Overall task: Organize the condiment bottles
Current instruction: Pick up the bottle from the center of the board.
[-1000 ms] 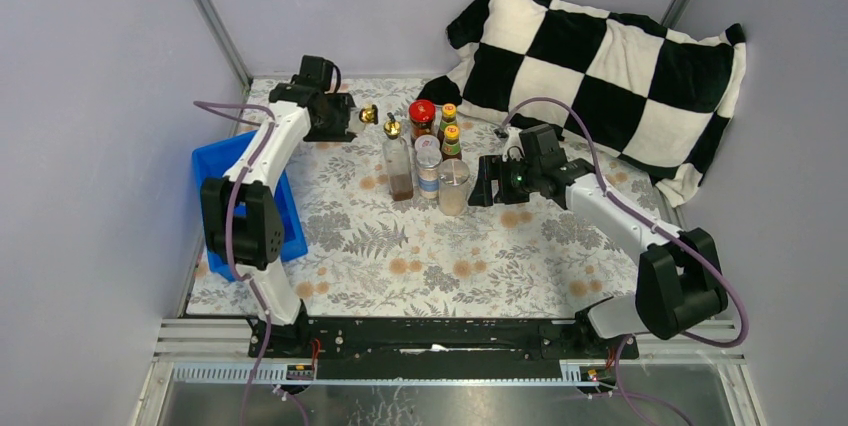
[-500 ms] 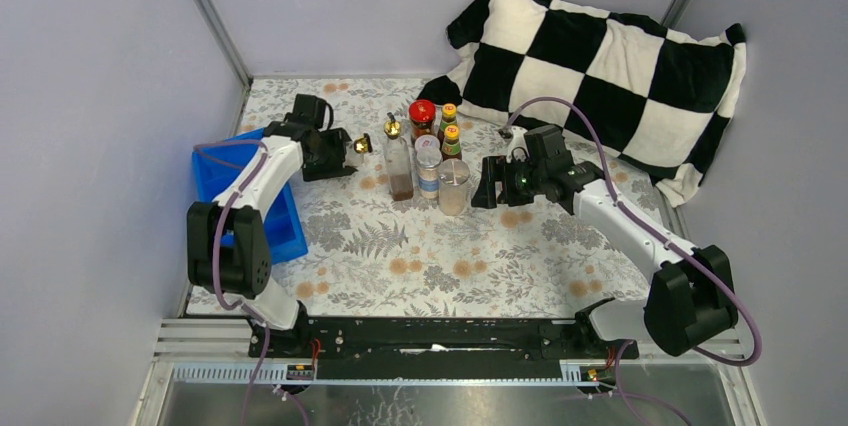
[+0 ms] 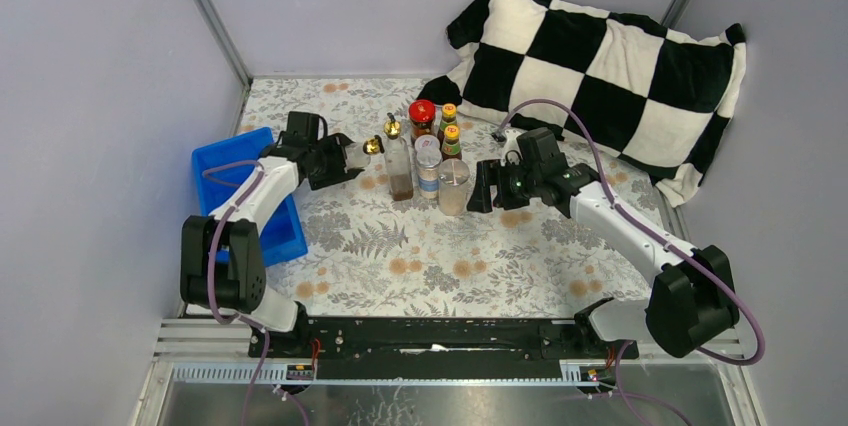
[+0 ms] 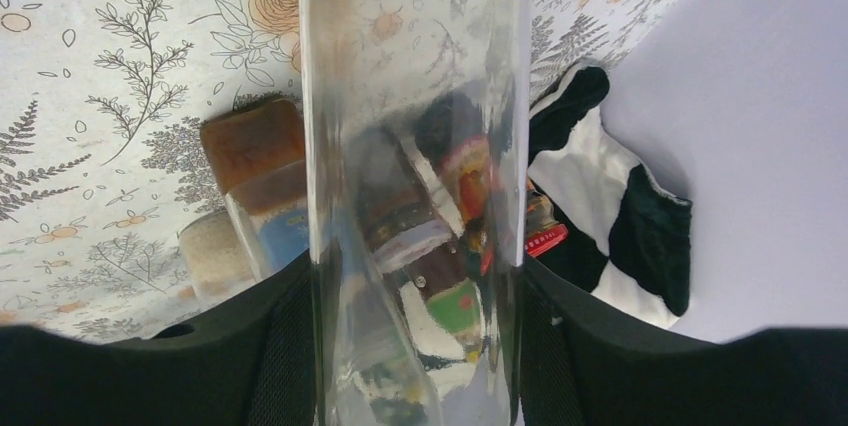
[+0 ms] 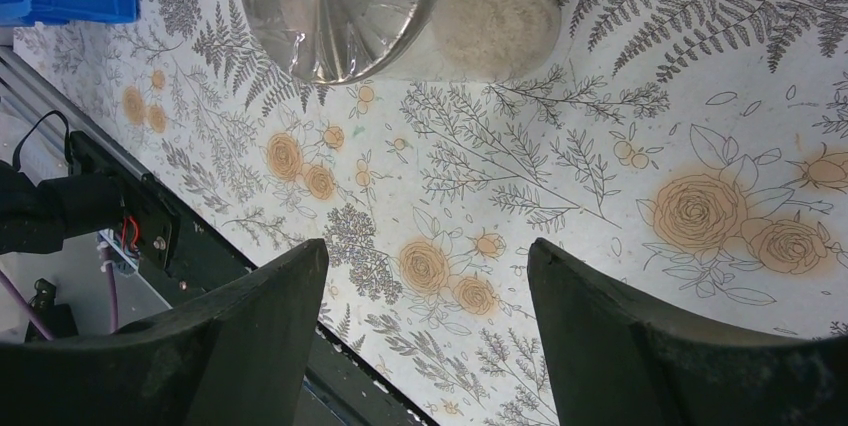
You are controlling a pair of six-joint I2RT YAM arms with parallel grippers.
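Bottle [image 4: 415,96] clamped in left claw [image 4: 415,291] | shaker [image 5: 420,6] just beyond right claw [image 5: 428,261]

I count two gold-spouted clear bottles [image 3: 399,171], two yellow-capped sauce bottles [image 3: 452,138], three shakers [image 3: 453,186] and one red-lidded jar [image 3: 421,116]. They crowd together, so eight is probably right. One blue tray [image 3: 285,231], one checkered pillow [image 3: 600,56].

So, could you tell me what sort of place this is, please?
Most likely a robot test cell dressed as a home table: plain walls enclose it, the left arm and right arm are bolted to a rail, and a floral tablecloth and checkered pillow look like props.
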